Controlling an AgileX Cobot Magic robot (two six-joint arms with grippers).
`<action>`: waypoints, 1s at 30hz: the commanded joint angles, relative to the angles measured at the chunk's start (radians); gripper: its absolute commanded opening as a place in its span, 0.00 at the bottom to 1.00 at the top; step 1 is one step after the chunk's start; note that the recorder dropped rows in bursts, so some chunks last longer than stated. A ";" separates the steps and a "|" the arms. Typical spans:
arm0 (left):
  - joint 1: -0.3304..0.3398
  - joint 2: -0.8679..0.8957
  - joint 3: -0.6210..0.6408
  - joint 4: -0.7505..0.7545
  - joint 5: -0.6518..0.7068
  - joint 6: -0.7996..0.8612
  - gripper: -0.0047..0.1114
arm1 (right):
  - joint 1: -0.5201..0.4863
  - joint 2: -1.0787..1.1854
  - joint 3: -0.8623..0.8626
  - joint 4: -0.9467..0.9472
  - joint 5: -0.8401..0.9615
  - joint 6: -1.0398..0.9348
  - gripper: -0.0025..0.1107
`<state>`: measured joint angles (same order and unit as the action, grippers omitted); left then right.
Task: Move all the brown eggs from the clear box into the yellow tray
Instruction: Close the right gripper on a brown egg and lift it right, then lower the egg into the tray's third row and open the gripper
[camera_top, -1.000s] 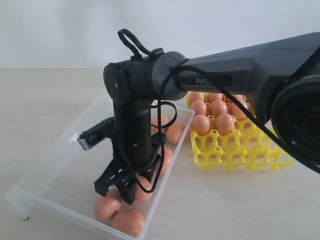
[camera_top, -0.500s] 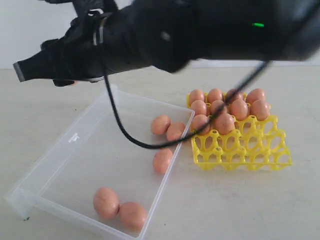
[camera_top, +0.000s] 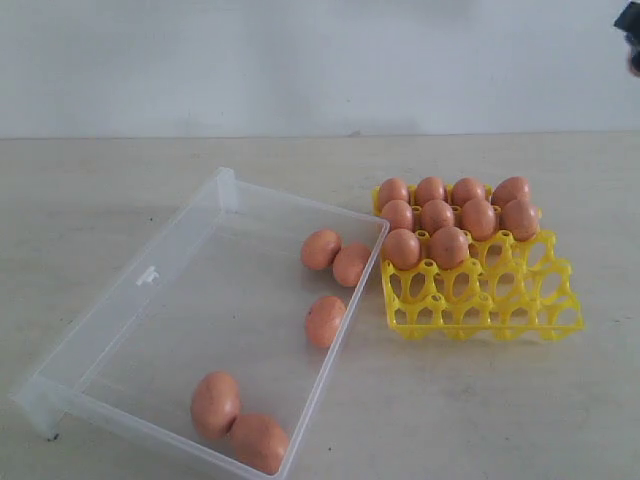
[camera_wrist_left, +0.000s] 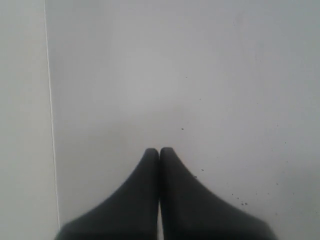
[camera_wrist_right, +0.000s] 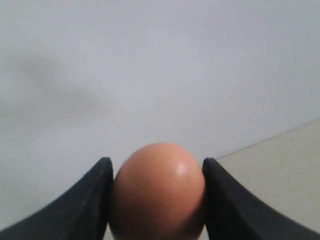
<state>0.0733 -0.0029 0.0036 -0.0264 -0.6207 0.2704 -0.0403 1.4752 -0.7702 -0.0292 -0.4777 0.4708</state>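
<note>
Counting ten brown eggs (camera_top: 436, 215) seated in the yellow tray (camera_top: 500, 322); five remain in the clear box (camera_top: 150, 275); right pincer (camera_wrist_right: 156, 161) clamps one more egg (camera_wrist_right: 157, 192) (roughly two-thirds done); left pincer (camera_wrist_left: 159, 151) pressed together, holding nothing

right tool (camera_wrist_right: 157, 197) | clamped on brown egg (camera_wrist_right: 158, 187) | pale surface behind
</note>
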 joint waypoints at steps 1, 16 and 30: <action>-0.001 0.003 -0.004 -0.003 -0.034 0.000 0.00 | -0.053 0.069 -0.024 -0.990 -0.319 0.631 0.02; -0.001 0.003 -0.004 -0.003 0.224 -0.004 0.00 | -0.161 0.419 -0.121 -1.543 -0.743 0.880 0.02; -0.001 0.003 -0.004 -0.003 0.676 -0.043 0.00 | -0.157 0.462 -0.119 -1.420 -0.441 0.663 0.02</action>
<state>0.0733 -0.0029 0.0036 -0.0264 0.0091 0.2454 -0.1973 1.9120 -0.8849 -1.4953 -0.9123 1.1726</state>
